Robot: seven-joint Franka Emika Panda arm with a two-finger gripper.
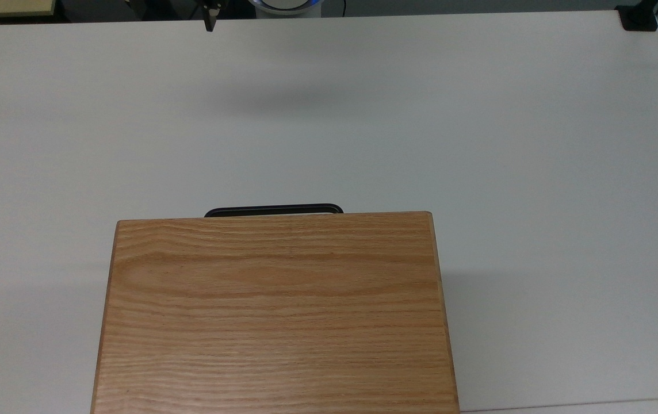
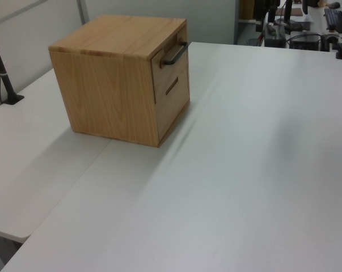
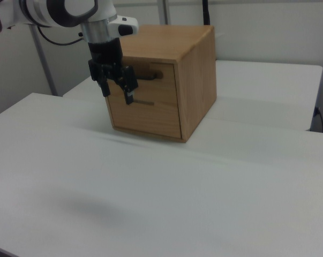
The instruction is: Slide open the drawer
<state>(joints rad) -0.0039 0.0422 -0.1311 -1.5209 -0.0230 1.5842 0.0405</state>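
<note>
White arm (image 3: 54, 10) with dark joint bands, black gripper (image 3: 117, 91)

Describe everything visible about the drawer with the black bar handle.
The drawer is the upper of two fronts in the face of a light oak cabinet that stands on a white table. Its front panel is grained oak like the cabinet and sits flush with the cabinet face, so it looks closed. A long, slim black bar handle runs horizontally across it and stands out from the panel. Nothing touches the drawer; the gripper hangs in the air, apart from it.
</note>
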